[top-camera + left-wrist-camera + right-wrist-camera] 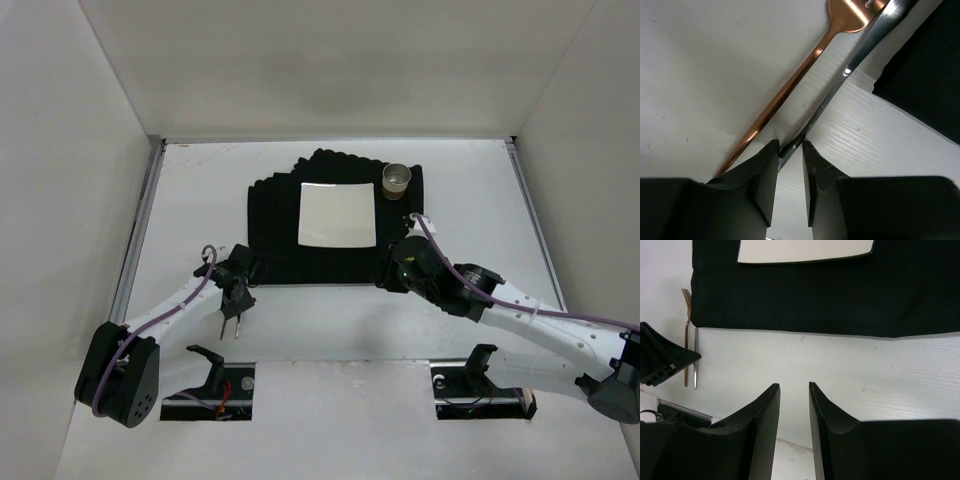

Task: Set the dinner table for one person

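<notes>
**Item: place setting, one person, cutlery stage.**

- Dinner table (200,190): large matte white tabletop, walled in white, carrying everything below.
- Black rectangular cloth placemat (275,215): centre of the table.
- White square plate (337,214): on the placemat.
- Small brown cup (397,179): at the placemat's far right corner.
- Copper-coloured metal fork (790,85) and silver metal utensil (840,80) (knife or spoon, cannot tell): side by side on bare table, just off the placemat's near left corner.
- Left gripper (790,165): jaws narrowly parted, the silver utensil's middle between them and not visibly pinched.
- Right gripper (794,400): jaws parted and empty, over bare table just near of the placemat.

**Step, as judged:** sorting the cutlery. Plate and cup look set.

**Next move, as judged:** close on the silver handle alone and lift it, probably towards the plate's right.

**Obstructions:** the fork lies close alongside and could be dragged. The right arm sits over the placemat's near right corner.
</notes>
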`<state>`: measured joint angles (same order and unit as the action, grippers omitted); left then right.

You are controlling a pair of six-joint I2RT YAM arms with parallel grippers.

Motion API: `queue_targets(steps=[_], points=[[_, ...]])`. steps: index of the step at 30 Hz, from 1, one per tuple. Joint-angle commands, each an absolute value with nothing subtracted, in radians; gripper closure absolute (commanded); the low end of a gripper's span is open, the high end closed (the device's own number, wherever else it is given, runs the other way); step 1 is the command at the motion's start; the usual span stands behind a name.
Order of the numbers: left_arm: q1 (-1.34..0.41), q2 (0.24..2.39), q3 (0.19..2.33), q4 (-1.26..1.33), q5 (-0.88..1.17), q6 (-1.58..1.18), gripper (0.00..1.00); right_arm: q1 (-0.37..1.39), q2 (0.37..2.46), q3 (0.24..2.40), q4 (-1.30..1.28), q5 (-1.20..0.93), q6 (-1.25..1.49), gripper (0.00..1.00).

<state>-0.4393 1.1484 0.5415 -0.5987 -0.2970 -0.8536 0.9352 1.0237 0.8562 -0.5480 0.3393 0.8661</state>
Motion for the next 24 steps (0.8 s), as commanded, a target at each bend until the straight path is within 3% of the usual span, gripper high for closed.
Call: queue_targets(steps=[1, 16, 24], points=[[-0.449, 1.149, 0.52, -0.591, -0.267, -0.856, 0.78, 0.929, 1.022, 0.91, -0.499, 0.334, 0.845, 0.64], [-0.479, 1.138, 0.509, -0.549, -0.245, -0.864, 0.94, 0.927, 1.031, 0.953, -0.506, 0.328, 0.847, 0.64], [-0.513, 1.066, 0.607, -0.636, -0.261, -0.828, 0.99, 0.929, 1.065, 0.959, -0.499, 0.328, 0.856, 0.64]])
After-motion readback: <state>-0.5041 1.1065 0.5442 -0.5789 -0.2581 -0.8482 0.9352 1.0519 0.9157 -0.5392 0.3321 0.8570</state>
